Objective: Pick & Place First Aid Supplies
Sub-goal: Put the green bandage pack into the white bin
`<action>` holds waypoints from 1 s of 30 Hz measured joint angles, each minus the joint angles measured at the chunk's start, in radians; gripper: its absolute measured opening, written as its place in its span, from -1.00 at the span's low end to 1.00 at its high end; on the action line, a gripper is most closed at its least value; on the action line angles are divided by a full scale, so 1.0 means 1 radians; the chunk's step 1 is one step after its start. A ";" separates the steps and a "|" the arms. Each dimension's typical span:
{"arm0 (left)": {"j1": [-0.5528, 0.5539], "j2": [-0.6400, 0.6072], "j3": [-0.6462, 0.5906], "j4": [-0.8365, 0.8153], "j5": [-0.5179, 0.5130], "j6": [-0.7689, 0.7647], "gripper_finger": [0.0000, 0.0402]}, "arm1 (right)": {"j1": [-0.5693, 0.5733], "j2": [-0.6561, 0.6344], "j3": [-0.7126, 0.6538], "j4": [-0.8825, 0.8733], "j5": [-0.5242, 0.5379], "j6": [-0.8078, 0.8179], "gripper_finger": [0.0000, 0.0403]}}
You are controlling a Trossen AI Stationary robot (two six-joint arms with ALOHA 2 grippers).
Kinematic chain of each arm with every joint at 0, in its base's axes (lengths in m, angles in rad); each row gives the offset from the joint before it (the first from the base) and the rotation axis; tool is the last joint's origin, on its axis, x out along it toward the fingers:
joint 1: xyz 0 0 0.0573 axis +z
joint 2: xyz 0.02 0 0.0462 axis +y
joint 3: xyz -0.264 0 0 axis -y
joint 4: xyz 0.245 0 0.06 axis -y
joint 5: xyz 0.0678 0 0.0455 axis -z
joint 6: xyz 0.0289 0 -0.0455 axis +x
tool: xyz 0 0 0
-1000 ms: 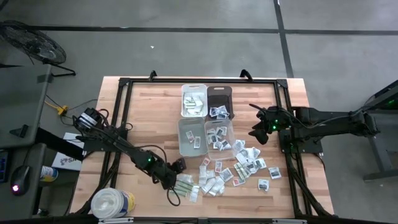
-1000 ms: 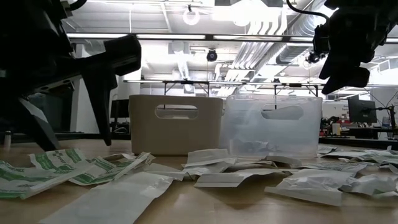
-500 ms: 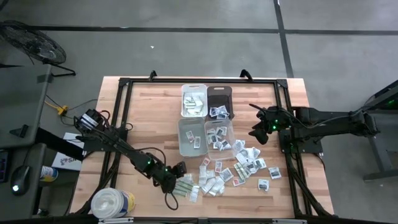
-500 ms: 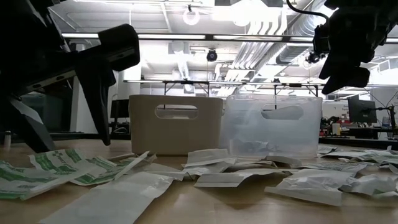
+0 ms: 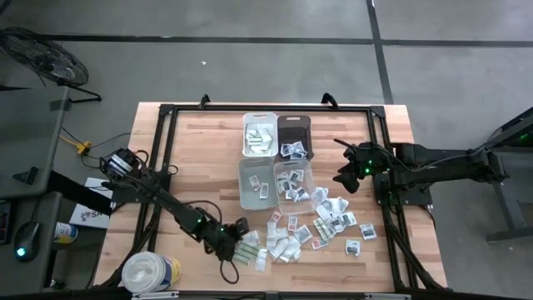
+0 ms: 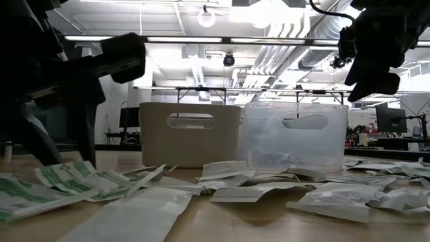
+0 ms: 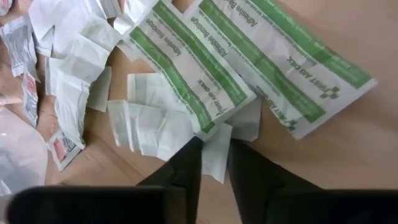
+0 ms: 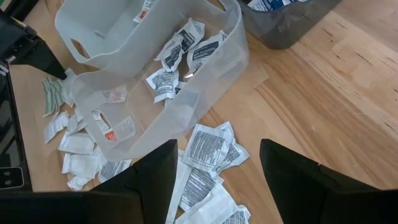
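The first aid supplies lie scattered over the table's near middle (image 5: 316, 225). Two of them are long packets with green print (image 7: 249, 68), and small white packets (image 7: 155, 124) lie beside those. My left gripper (image 5: 239, 240) points down at the near-left end of the scatter. Its fingers stand a narrow gap apart (image 7: 216, 155), and the corner of a white packet (image 7: 217, 163) lies flat between them. My right gripper (image 5: 346, 179) hangs open (image 8: 217, 180) above the table, right of the bins, and holds nothing. My left gripper comes down slanting from the table's left. One fingertip (image 7: 191, 155) stands on each side of the white packet's corner (image 7: 217, 149), just short of a green-printed packet's end (image 7: 208, 124). I cannot tell whether the fingers touch the packet, which lies flat.
Several small bins stand at the table's middle: a white one (image 5: 260, 133), a dark one (image 5: 293, 137) and a grey and a clear one (image 5: 256, 185) (image 5: 293, 179) with packets inside. A big white round tub (image 5: 150, 271) stands at the near-left corner. Bare wood shows at the far left.
The gap between my left gripper's fingers has narrowed a good deal over the green-printed and white packets. The gripper has kept nearly in place. My right gripper has stayed still and open.
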 joint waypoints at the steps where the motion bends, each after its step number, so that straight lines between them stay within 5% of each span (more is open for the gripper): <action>1: 0.000 0.000 0.000 0.000 0.001 -0.001 -0.65 | 0.000 0.000 0.000 0.000 0.000 0.000 0.10; 9: 0.000 0.001 -0.001 -0.004 -0.003 -0.050 -0.98 | 0.000 0.000 0.000 0.000 0.000 0.000 0.10; 23: 0.005 -0.097 -0.006 -0.097 -0.151 -0.113 -0.99 | 0.000 0.000 0.000 0.000 0.001 -0.002 0.10; 30: 0.003 -0.171 -0.004 -0.102 -0.106 -0.165 -1.00 | 0.000 0.000 0.000 0.000 0.002 -0.008 0.10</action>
